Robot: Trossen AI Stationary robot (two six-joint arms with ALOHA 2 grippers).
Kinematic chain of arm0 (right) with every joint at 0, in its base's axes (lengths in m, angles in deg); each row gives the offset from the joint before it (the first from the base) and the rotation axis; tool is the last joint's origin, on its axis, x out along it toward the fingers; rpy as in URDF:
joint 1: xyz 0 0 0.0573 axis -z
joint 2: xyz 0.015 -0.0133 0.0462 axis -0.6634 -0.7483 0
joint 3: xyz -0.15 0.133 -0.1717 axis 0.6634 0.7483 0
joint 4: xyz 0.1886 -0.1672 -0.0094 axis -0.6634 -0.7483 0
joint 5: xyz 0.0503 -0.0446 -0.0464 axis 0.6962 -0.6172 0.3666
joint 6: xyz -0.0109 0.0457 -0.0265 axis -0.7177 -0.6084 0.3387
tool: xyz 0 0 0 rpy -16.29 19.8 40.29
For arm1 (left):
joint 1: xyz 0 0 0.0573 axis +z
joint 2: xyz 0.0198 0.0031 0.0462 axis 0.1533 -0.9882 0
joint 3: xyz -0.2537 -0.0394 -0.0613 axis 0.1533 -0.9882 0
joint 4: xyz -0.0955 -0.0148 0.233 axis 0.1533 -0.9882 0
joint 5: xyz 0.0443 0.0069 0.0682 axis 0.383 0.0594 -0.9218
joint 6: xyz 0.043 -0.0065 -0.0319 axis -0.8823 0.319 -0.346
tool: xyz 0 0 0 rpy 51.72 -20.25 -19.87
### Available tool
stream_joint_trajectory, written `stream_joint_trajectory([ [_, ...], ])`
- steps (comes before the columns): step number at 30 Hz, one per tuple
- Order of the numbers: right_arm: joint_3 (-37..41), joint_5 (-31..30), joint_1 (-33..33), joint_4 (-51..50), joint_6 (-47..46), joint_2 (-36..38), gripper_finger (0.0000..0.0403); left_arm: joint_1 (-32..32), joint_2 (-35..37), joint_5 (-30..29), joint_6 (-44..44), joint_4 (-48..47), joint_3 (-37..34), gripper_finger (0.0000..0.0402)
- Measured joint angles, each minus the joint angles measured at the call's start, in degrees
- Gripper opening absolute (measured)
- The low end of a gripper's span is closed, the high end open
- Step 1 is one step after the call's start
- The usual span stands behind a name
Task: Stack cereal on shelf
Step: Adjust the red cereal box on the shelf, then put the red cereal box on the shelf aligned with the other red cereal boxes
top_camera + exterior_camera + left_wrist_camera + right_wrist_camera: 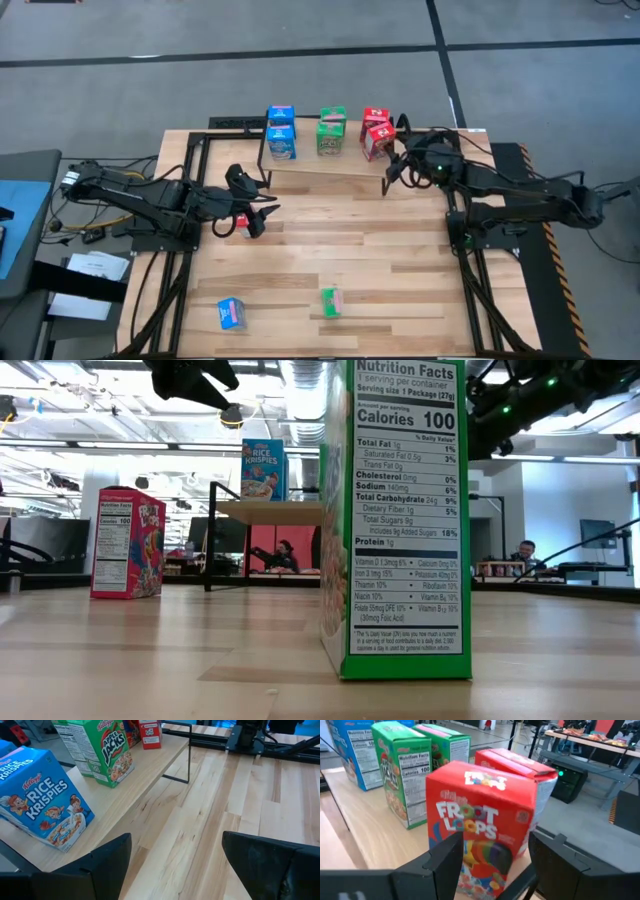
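Note:
The shelf (330, 165) stands at the table's far middle. On it are blue boxes (281, 140), green boxes (331, 135) and a red box (374, 116). My right gripper (396, 160) is part open at a second red Froot Loops box (485, 835) at the shelf's right end, in front of the other red box (520, 765). My left gripper (258, 207) is open and empty above the table, left of the shelf, beside a red box (241, 222) that stands on its bottom on the table. My right gripper has its two fingers at the Froot Loops box, low down (465, 865), without pinching it. The fingers come level from the table's near right side. The box stands a little tilted over the shelf's right end; whether its bottom rests on the plank I cannot tell.
A blue box (231, 313) and a green box (331, 301) stand on the table near its front edge; the green one fills the low view (395, 520). Bare wood lies between them and the shelf. People sit in the room behind (522, 555).

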Motion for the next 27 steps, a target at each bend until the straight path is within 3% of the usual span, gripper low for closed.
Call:
stream_joint_trajectory([
  [18,0.0,1.1,-3.0,0.4,-5.1,-1.9,0.0249,0.0,0.0,0.0,0.0,0.0,0.0,0.0303],
  [27,0.0,-3.3,-5.5,0.3,-5.5,-1.2,0.0249,0.0,0.0,0.0,0.0,0.0,0.0,0.0303],
])
